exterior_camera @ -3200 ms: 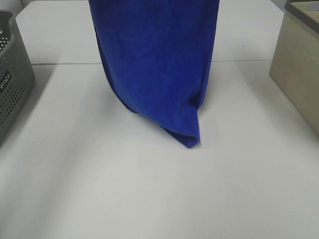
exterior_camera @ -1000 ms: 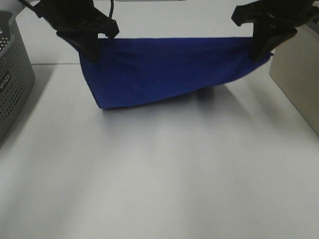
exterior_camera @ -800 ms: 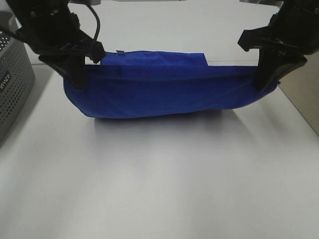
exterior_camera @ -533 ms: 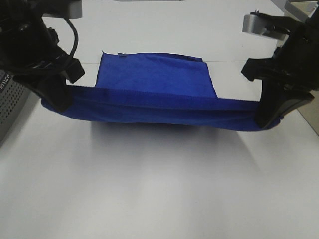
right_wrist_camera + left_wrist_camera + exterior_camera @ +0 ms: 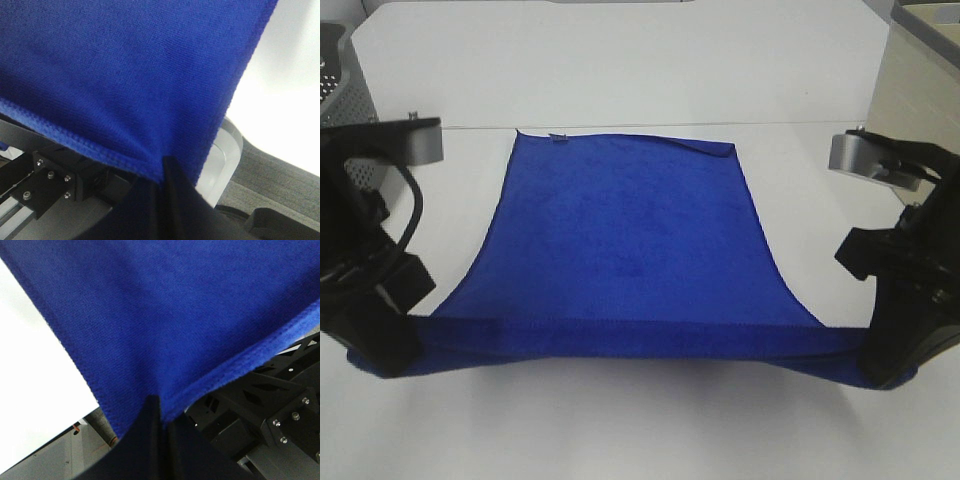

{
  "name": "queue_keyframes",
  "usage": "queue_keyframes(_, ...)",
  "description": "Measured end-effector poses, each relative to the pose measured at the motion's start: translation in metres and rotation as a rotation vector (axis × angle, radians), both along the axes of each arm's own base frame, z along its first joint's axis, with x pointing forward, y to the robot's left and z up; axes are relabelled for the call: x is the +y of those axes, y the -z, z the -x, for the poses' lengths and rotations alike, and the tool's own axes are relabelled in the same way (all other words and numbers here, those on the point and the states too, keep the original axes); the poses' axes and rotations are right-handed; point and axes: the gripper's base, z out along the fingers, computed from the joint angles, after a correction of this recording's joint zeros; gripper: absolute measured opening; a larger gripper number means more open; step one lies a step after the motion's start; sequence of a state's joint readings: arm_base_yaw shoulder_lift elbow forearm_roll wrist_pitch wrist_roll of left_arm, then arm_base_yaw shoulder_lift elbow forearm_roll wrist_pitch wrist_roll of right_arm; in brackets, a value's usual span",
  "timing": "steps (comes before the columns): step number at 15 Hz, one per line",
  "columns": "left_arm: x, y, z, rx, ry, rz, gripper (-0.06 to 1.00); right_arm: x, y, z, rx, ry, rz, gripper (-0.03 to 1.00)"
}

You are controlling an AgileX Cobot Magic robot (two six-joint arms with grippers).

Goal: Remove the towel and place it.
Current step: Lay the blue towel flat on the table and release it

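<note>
Showing overhead only: tag point(image 5: 557, 138) on towel point(image 5: 630, 240)

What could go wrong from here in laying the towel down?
1. The left tool and right tool each pinch a near corner of the towel; an uneven release could skew it.
2. The far hem curls over near its right corner; pulling it nearer might drag that fold along.

1. No text, brand, number or sign can be read in any of the three views.
2. The towel point(image 5: 630, 240) has a small pale tag point(image 5: 557, 138) on its far edge, at about 11 o'clock of the cloth in the high view. The tag is too small to tell whether anything is printed on it.
</note>
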State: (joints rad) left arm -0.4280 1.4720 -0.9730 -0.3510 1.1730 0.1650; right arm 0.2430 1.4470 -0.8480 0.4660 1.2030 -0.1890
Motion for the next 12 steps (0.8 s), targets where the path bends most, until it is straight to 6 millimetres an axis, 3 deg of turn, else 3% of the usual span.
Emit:
queue_keyframes(6, 0.007, 0.028, 0.022, 0.126, -0.022, -0.018, 0.00, -0.001, 0.027, 0.029, 0.162, 0.046, -0.030, 0.00)
queue_keyframes(12, 0.005, 0.035, 0.031, 0.190, -0.047, 0.013, 0.00, -0.004, 0.040, 0.045, 0.235, 0.053, -0.015, 0.00)
